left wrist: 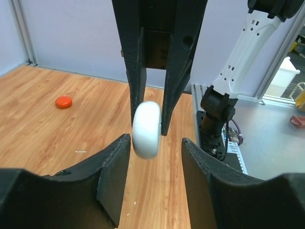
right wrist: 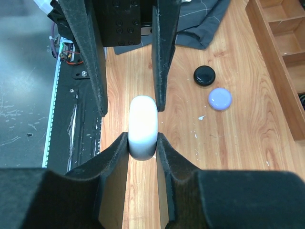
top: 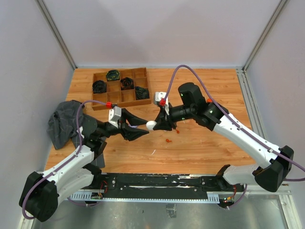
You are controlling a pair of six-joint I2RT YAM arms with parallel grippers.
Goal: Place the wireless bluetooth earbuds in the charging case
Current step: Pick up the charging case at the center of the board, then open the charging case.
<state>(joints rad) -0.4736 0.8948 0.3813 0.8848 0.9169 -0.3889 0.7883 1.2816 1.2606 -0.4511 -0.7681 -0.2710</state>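
The white charging case (top: 151, 125) is closed and held on edge above the table's middle. My right gripper (top: 156, 125) is shut on it; in the right wrist view both pads press the sides of the case (right wrist: 143, 123) at the gripper (right wrist: 143, 141). My left gripper (top: 144, 130) faces it, open, with its fingers on either side of the case (left wrist: 147, 129) and gaps showing at the gripper (left wrist: 155, 143). The orange-red earbud (left wrist: 63, 101) lies on the wood, also seen from above (top: 167, 140). The lavender round case lies on the table beyond the white case.
A black round puck (right wrist: 204, 75) lies next to the lavender piece. A wooden compartment tray (top: 120, 102) with dark items stands at the back left. A grey cloth (top: 64, 121) lies at the left edge. A black rail (top: 157, 183) runs along the near edge.
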